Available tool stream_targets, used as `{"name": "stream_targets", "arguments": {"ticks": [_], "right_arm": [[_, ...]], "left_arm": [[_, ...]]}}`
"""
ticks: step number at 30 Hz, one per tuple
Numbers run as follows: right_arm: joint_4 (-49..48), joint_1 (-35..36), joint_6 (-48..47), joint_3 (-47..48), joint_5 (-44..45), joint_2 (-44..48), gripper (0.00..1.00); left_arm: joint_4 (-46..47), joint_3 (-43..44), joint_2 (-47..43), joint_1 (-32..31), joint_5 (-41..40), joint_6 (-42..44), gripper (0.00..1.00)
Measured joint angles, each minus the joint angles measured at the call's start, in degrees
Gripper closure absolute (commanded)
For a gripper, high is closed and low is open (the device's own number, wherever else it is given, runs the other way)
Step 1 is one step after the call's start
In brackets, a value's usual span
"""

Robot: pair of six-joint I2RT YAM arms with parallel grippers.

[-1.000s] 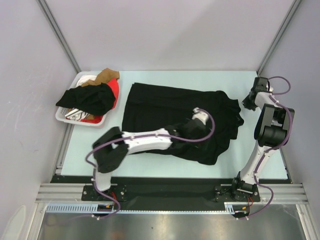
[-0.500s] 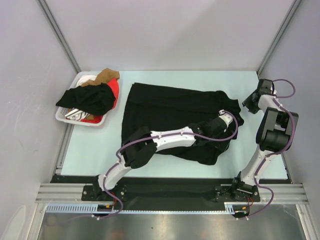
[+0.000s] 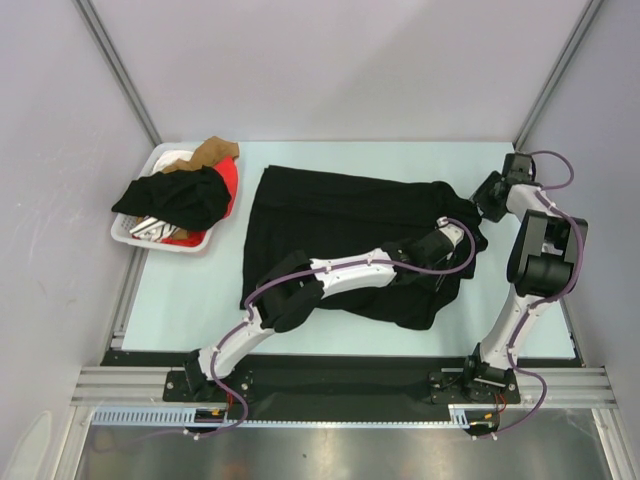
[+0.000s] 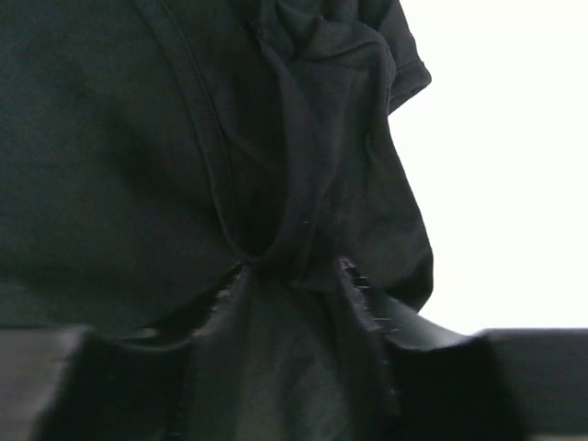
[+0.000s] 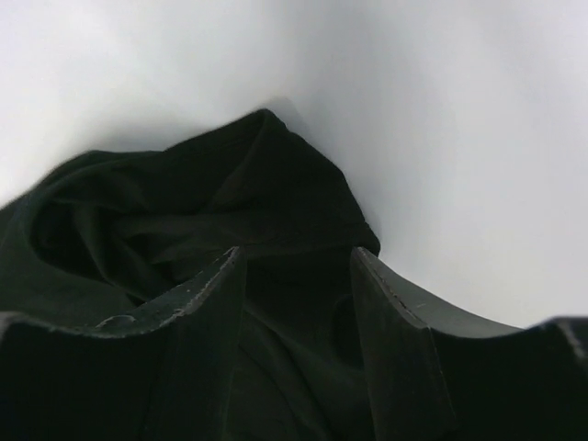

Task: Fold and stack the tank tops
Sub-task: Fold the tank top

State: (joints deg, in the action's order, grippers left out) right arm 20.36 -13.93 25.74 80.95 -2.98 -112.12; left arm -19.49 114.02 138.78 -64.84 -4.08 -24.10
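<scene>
"The black tank top [image 3: 330, 210], where is it?" my colleague asks over the line.

"Spread out in the middle of the table [image 3: 190, 290], wide and mostly flat, with its right end rumpled. From above I see my left arm reaching across it toward that rumpled end."

"And the left gripper [image 4: 287, 271]?"

"On my wrist feed a gathered fold of the black cloth runs into the gap between the fingers [image 4: 216, 317], and the seams pucker right at the tips. I read that as closing on the fabric, not yet pinched."

"The right gripper [image 5: 296, 253]?"

"It sits at the far right corner of the same garment. Its jaws stand apart, and the dark cloth lies under and between them with pale table beyond. I see no pinch there."

"The red tank top [image 3: 231, 180]?"

"In the white basket [image 3: 125, 232] at the far left of the table, well apart from both arms. Only a strip of red shows along the basket's right side. A crumpled black garment [image 3: 175, 197] lies over it and a brown cloth [image 3: 214, 151] sits at the far edge."
</scene>
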Motion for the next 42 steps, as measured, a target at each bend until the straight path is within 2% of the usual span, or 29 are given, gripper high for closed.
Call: {"name": "stream_targets", "arguments": {"ticks": [1,3,4,5,6,7,10,14,21,22,23,25,26,27,31,35,40,42], "right_arm": [[0.00,0.26,-0.09,0.00,-0.39,-0.61,0.47],[0.15,0.48,-0.20,0.00,-0.87,-1.77,0.55],[0.24,0.48,-0.31,0.00,-1.18,-2.36,0.60],[0.42,0.48,-0.35,0.09,-1.42,-2.97,0.71],[0.74,0.48,-0.59,0.46,-1.66,-3.82,0.76],[1.05,0.48,-0.52,1.03,-1.81,-4.63,0.88],[2.01,0.59,-0.42,3.19,-1.84,-6.56,0.99],[3.76,0.90,-0.39,6.84,-0.04,-7.52,1.00],[5.49,1.05,-0.52,15.76,4.57,-8.79,1.00],[5.51,0.98,-0.55,16.68,5.31,-9.01,0.97],[5.51,0.92,-0.52,17.35,5.79,-9.20,0.85],[5.62,0.66,-0.28,18.03,6.25,-9.29,0.51],[5.81,0.52,-0.37,18.21,6.32,-9.29,0.48],[6.10,0.37,-0.63,18.32,6.45,-9.29,0.47],[6.27,0.20,-0.94,14.82,6.32,-7.19,0.41],[6.27,0.37,-0.74,1.95,5.03,2.58,0.41],[5.38,1.64,0.52,-13.99,3.61,19.47,0.41],[5.51,2.91,1.27,-17.99,3.78,24.57,0.41]], "left_arm": [[0.00,0.00,0.00,0.07,0.13,0.07,0.68],[0.00,0.00,0.00,0.15,0.42,0.33,0.75],[0.00,0.00,0.00,0.17,0.63,0.52,0.77],[0.00,0.00,0.00,0.20,0.87,0.63,0.78],[0.00,0.00,0.00,0.20,1.22,0.70,0.78],[0.00,0.00,0.00,0.20,1.42,0.76,0.78],[0.00,0.00,-0.02,0.09,1.55,1.33,0.77],[-0.04,0.00,-0.04,-0.35,1.49,2.43,0.73],[-0.81,0.00,-0.85,-1.29,1.31,3.63,0.73],[-0.81,0.00,-1.01,-1.38,1.33,3.69,0.72],[-0.79,0.00,-1.11,-1.44,1.33,3.78,0.72],[-0.76,0.00,-1.27,-1.60,1.33,4.09,0.69],[-0.79,-0.02,-1.33,-1.68,1.36,4.31,0.67],[-0.76,-0.02,-1.44,-1.81,1.38,4.48,0.64],[-0.02,-0.87,-2.49,-2.43,1.49,4.81,0.42],[1.90,-6.16,-6.73,-2.64,1.09,3.54,0.33],[7.19,-21.86,-18.34,-1.66,-0.17,0.02,0.24],[8.87,-28.02,-23.47,-0.26,-0.44,-1.57,0.23]]}}
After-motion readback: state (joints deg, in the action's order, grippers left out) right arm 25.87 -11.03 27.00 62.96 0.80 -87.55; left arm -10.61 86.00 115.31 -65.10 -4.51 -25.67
